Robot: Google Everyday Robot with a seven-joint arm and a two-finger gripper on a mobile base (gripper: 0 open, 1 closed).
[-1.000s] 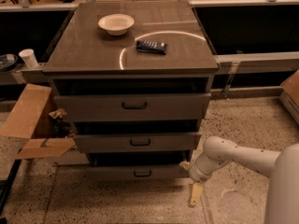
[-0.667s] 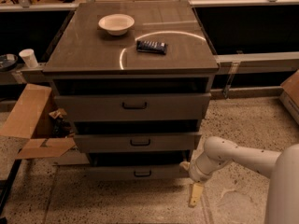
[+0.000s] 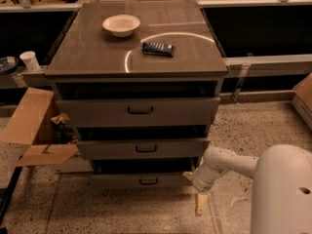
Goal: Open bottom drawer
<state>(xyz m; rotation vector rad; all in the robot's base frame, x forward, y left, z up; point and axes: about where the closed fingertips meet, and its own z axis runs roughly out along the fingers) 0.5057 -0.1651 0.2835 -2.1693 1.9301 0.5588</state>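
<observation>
The bottom drawer (image 3: 122, 181) is the lowest of three grey-brown fronts in the cabinet, with a small black bar handle (image 3: 148, 181). It stands a little way out, like the two drawers above it. My gripper (image 3: 197, 199) is at the end of the white arm, low at the drawer's right end, just off its right front corner. One cream finger (image 3: 199, 204) points down toward the floor.
The cabinet top (image 3: 97, 52) carries a white bowl (image 3: 121, 25) and a dark packet (image 3: 158, 48). An open cardboard box (image 3: 34, 128) lies on the floor at left. A paper cup (image 3: 30, 60) stands on a ledge at left. Another box (image 3: 304, 99) is at the right edge.
</observation>
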